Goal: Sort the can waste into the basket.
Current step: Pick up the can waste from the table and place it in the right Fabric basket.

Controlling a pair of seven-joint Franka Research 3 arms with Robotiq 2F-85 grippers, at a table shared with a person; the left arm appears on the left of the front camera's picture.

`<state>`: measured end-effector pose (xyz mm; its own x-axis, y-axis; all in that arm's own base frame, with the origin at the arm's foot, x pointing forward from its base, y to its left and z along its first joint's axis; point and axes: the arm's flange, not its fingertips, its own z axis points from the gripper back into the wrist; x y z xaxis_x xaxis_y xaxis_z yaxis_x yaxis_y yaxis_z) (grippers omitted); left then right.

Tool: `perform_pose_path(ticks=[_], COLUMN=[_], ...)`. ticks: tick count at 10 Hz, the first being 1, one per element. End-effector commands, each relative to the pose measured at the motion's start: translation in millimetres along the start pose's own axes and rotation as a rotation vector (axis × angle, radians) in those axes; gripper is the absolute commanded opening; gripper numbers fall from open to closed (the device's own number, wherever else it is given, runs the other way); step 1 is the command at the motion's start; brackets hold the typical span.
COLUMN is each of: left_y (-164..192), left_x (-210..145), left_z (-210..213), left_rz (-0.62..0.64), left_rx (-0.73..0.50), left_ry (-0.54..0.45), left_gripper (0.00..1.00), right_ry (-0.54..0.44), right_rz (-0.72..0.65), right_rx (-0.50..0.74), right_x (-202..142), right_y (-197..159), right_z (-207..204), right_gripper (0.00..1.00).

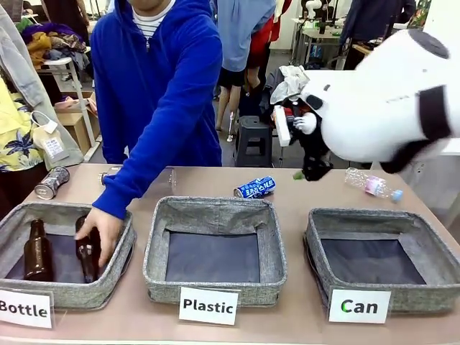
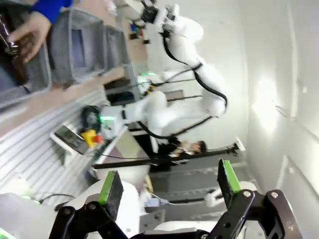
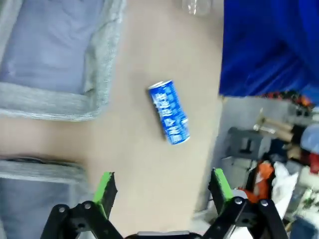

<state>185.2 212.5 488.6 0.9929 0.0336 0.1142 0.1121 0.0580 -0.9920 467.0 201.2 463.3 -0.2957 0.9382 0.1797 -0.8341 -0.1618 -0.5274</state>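
Bottle basket (image 1: pixel 72 293) holds seemingly two brown bottles (image 1: pixel 37 251); blue can (image 1: pixel 255 187) on table (image 1: pixel 302 203); both jaws wide.

Across the table (image 1: pixel 302 320) from the person, we see three baskets in a row along the near edge: the Bottle basket (image 1: pixel 43 210) at left, the Plastic basket (image 1: pixel 215 205) in the middle, the Can basket (image 1: pixel 374 215) at right. One can (image 1: pixel 255 188) lies on its side just behind the Plastic basket; we find the other can (image 1: pixel 52 182) far left, behind the Bottle basket. A plastic bottle (image 1: pixel 370 184) lies behind the Can basket. Two glass bottles (image 1: pixel 37 251) lie in the Bottle basket, the person's hand (image 1: pixel 100 230) on one.
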Motion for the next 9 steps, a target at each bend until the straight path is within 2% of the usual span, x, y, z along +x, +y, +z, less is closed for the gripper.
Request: perform_pose_path(ticks=[1,3,6,8,9], left_y=[-6,-2,0,4,11], left_x=[-2,-4,-2,5,9], left_z=[8,1,-30,-64,-92], left_rz=[0.092,0.095,0.086,0.087,0.108], left_rx=[-0.106,-0.115,-0.066,0.007,0.039], left_ry=[0.1,0.137,0.209,0.281,0.356], left_gripper=[1.0,1.0,1.0,1.0,1.0], right_ry=[-0.048,-0.041,-0.054,-0.04,-0.04], right_rz=[0.197,0.234,0.217,0.217,0.219], right_rx=[-0.028,0.048,0.124,0.173,0.209], right_x=[0,1,4,5,6], right_y=[-45,-73,-75,-75,-74], right_z=[-29,-67,-91,-107,-123], right_gripper=[1.0,1.0,1.0,1.0,1.0])
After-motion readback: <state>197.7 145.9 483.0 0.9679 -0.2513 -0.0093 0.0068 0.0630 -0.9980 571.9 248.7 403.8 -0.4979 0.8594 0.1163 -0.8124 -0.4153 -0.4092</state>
